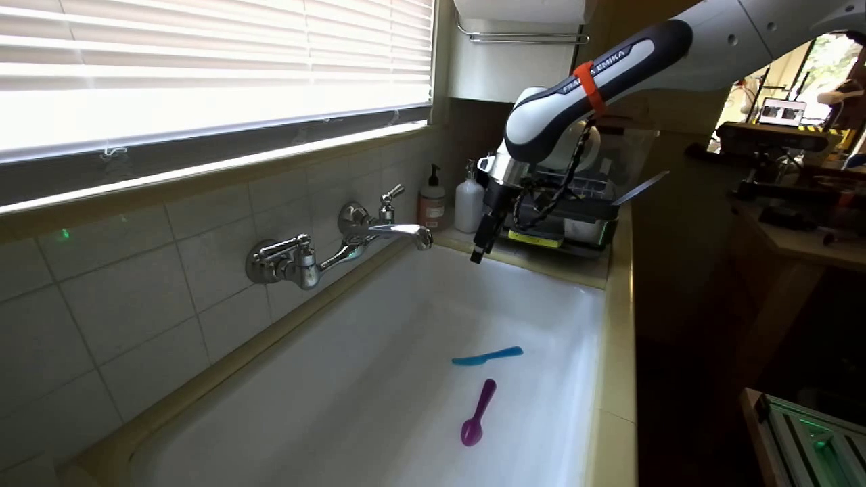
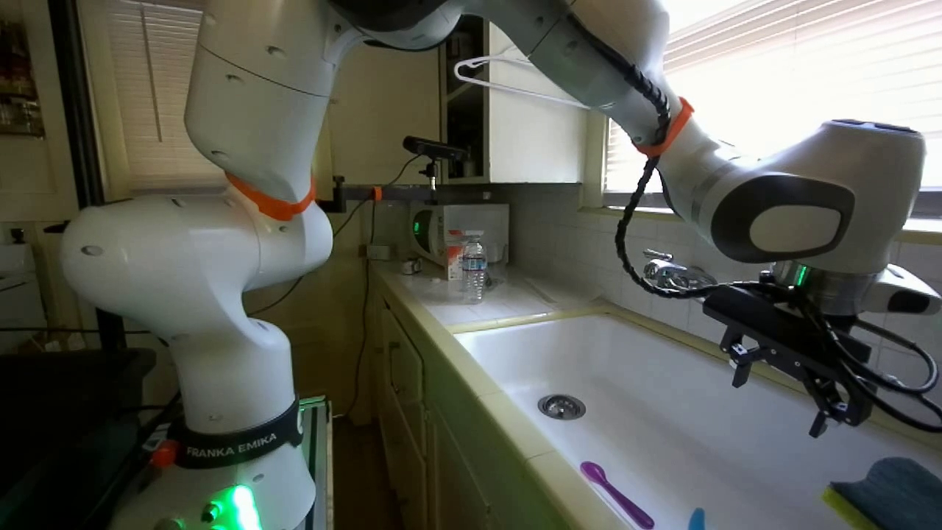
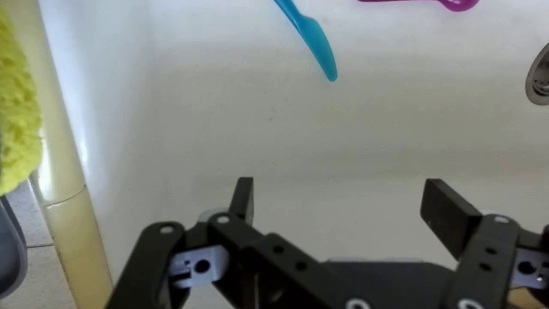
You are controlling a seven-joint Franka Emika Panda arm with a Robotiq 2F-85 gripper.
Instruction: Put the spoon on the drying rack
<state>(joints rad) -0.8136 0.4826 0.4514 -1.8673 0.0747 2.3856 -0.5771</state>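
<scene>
The purple spoon (image 1: 479, 411) lies on the floor of the white sink (image 1: 379, 379); it also shows in an exterior view (image 2: 617, 495) and is cut off at the top edge of the wrist view (image 3: 458, 4). The dark drying rack (image 1: 595, 207) stands on the counter past the sink's far end, with dishes in it. My gripper (image 1: 477, 256) hangs above the sink near that end, beside the rack and well away from the spoon. Its fingers are wide apart and empty in the wrist view (image 3: 339, 189) and apart in an exterior view (image 2: 778, 403).
A blue plastic knife (image 1: 488, 356) lies near the spoon. The faucet (image 1: 399, 232) juts over the sink from the tiled wall. Soap bottles (image 1: 469, 203) stand beside the rack. A yellow sponge (image 3: 17, 111) sits by the sink edge. The drain (image 2: 561, 406) is at the opposite end.
</scene>
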